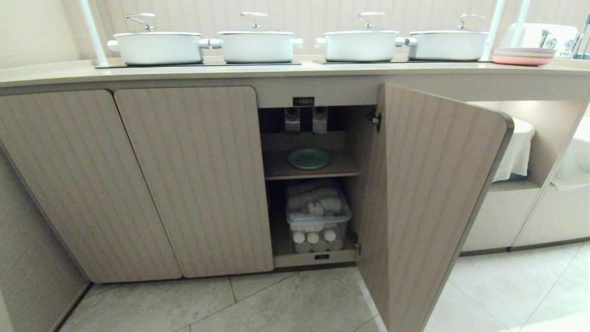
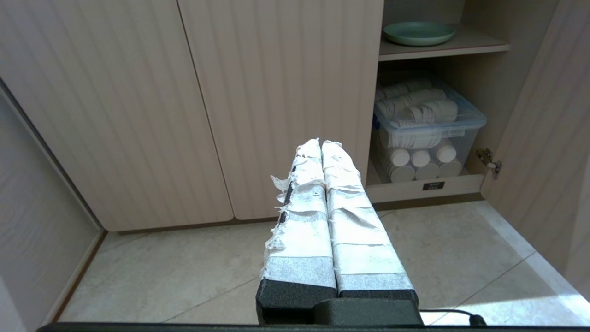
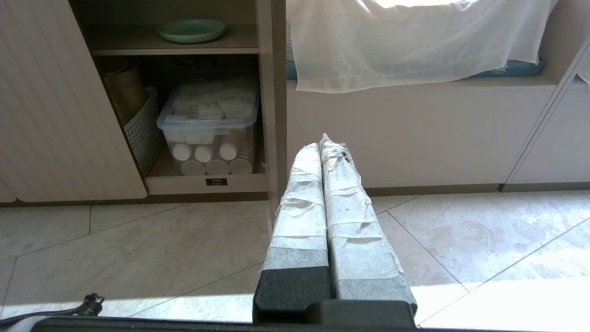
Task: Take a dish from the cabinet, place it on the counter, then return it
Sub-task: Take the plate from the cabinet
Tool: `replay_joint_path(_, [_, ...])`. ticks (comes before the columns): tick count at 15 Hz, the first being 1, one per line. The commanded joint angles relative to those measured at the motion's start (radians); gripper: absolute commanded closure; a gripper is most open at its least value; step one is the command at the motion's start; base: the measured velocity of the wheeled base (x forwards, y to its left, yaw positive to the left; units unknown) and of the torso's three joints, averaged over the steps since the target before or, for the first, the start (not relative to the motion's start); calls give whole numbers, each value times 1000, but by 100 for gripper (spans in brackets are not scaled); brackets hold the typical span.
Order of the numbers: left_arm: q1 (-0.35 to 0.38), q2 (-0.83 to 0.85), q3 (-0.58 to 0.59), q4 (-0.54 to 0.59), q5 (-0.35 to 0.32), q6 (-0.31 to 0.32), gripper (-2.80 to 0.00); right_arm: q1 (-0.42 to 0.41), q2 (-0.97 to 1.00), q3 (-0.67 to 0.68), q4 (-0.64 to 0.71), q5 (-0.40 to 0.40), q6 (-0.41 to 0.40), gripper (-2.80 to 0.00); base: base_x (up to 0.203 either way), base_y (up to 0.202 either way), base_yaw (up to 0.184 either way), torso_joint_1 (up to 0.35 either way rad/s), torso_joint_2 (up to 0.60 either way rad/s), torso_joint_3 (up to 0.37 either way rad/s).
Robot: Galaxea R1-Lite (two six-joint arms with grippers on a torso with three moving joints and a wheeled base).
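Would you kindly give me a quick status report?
Left pincer and right pincer shut, empty, low above floor. Dish on cabinet shelf, door open. Nothing blocking.

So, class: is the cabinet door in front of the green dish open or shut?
Open: the door is swung outward, exposing the dish on its shelf.

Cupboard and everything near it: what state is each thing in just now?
cabinet door: swung open
other two doors: closed
dish: lying flat on the upper shelf, untouched
plastic bin: on the bottom shelf, filled with white cups
four white pots: lidded, on the counter
left gripper: shut, empty
right gripper: shut, empty
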Motion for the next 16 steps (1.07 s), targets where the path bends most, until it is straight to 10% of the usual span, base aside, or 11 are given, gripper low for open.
replay_joint_path(1, [1, 0, 0, 0, 0, 0, 0, 1, 2, 0, 0, 0, -1, 0, 0, 0, 0, 0, 0, 0])
replay_joint_path(16, [0, 0, 0, 0, 3, 0, 0, 1, 2, 0, 0, 0, -1, 0, 0, 0, 0, 0, 0, 0])
